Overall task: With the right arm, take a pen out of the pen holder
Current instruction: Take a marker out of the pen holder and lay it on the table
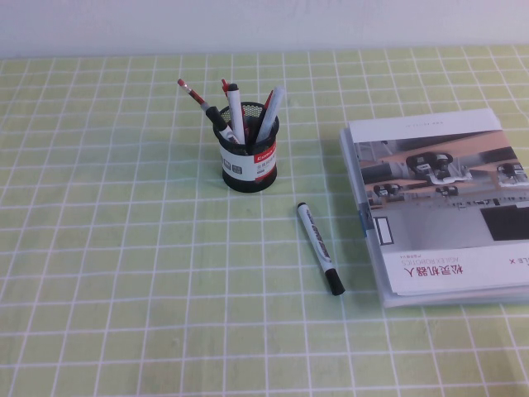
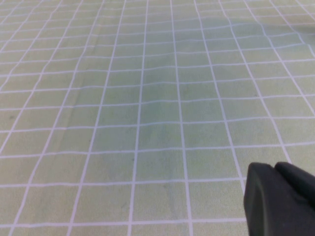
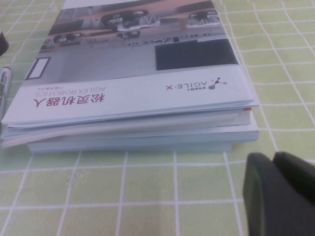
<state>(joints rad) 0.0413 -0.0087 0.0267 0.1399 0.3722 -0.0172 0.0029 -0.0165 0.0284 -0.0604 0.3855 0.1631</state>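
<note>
Nearest to us, both arms sit low and out of the high view. The left gripper (image 2: 275, 177) hangs just above bare green checked cloth (image 1: 124, 273) at the table's 7 o'clock side; we cannot tell whether it is clenched or released, and we judge it parked, since the task names the other arm. The right gripper (image 3: 273, 169) is clenched on nothing, low over the cloth just short of the near edge of the stack of booklets (image 1: 438, 207), around 4 o'clock. Further in, a loose marker (image 1: 321, 248) lies flat on the cloth between the booklets and the pen holder (image 1: 250, 157), at the holder's 5 o'clock, its black cap towards us. It touches neither. With one pen already out and the claw empty, we judge the task either finished or not yet begun, and we cannot say which. The booklets lie unevenly on one another at 3 o'clock, crowding the right arm's side, so any reach should pass to their left. Farthest, the black mesh holder stands upright near 12 o'clock. Its pens are taller than the cup, so they lean on the rim: a red pen (image 1: 192, 93) tips towards 10 o'clock, a white marker (image 1: 235, 112) stands nearly straight, and a grey pen (image 1: 271, 112) slants towards 1 o'clock. That splay leaves gaps between them for a pinch from above.
</note>
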